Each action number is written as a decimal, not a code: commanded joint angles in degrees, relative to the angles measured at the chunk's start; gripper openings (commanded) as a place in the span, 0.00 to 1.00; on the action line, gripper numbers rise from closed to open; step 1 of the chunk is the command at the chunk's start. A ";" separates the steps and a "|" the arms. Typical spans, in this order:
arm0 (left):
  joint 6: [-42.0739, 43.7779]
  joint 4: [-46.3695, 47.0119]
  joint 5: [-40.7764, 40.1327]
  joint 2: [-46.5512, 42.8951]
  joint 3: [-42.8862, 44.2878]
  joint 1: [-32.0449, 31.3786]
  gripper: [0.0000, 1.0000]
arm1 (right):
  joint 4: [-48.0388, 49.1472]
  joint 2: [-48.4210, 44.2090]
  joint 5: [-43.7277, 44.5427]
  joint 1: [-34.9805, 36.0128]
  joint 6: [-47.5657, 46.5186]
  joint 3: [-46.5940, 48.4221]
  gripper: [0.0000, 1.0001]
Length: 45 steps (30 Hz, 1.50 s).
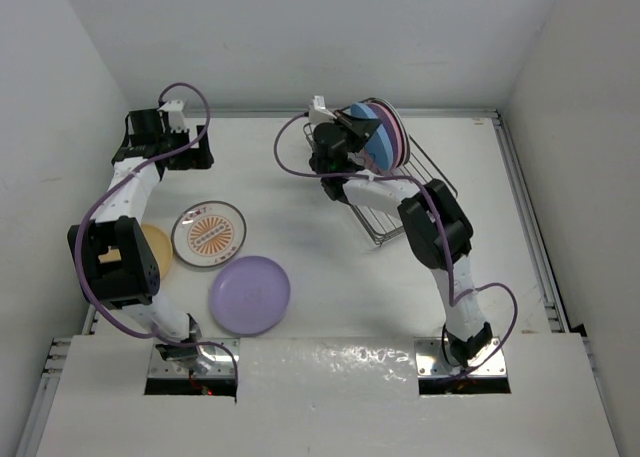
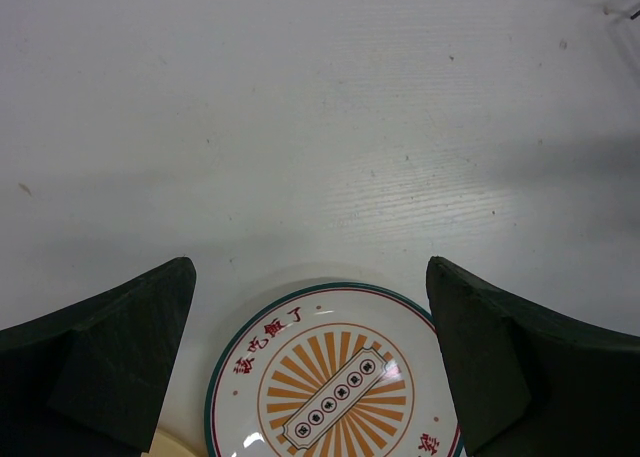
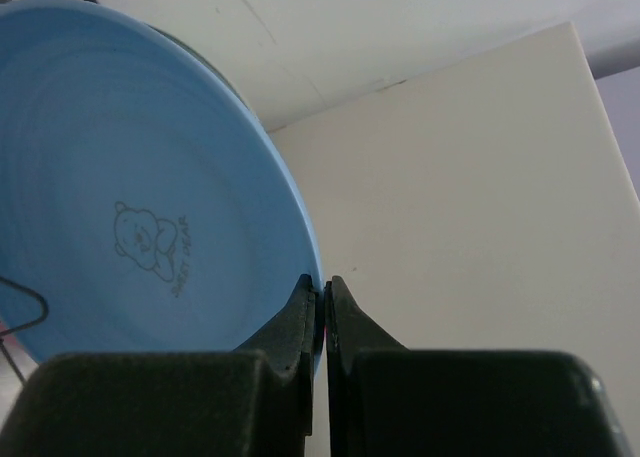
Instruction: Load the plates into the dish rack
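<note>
Rim of blue plate (image 3: 130,177) is being pinched in right claw (image 3: 326,295) at rack (image 1: 390,227), far edge of surface (image 1: 300,177); likely stiff, slick, breakable; left claw (image 2: 310,277) is being held open.

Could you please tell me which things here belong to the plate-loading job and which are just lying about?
Belong: dish rack; blue plate, held at the rack by the right gripper; pink plate beside it; sunburst plate, purple plate and yellow-orange plate on the table.
Lying about: nothing loose; only purple cables.
</note>
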 commanded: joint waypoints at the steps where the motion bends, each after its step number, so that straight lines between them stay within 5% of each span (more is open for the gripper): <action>1: 0.28 0.88 1.19 -0.40 -0.49 0.64 0.97 | 4.03 1.37 1.30 -0.05 -0.62 1.40 0.00; 16: 0.72 0.53 0.40 -0.75 -1.37 0.64 0.97 | -13.55 2.17 -0.64 -0.49 18.54 3.34 0.00; 18: 0.72 0.53 0.48 -0.66 -1.46 0.55 0.97 | -11.80 1.73 -0.19 -0.40 17.14 2.73 0.00; 22: 0.37 0.88 1.10 -0.49 -1.37 0.64 0.97 | 1.72 1.90 1.21 -0.40 4.79 0.53 0.23; 25: 0.45 0.88 1.28 -0.31 -1.28 0.64 0.97 | 7.44 1.72 1.48 -0.31 0.19 0.17 0.24; 35: 0.45 0.35 1.28 -0.31 -1.11 0.64 0.97 | 7.28 -1.70 0.60 0.30 -0.79 -1.85 0.38; 45: 0.80 -0.35 1.36 -0.40 -0.32 0.64 0.97 | 4.21 -2.84 -0.63 1.87 0.26 -2.90 0.40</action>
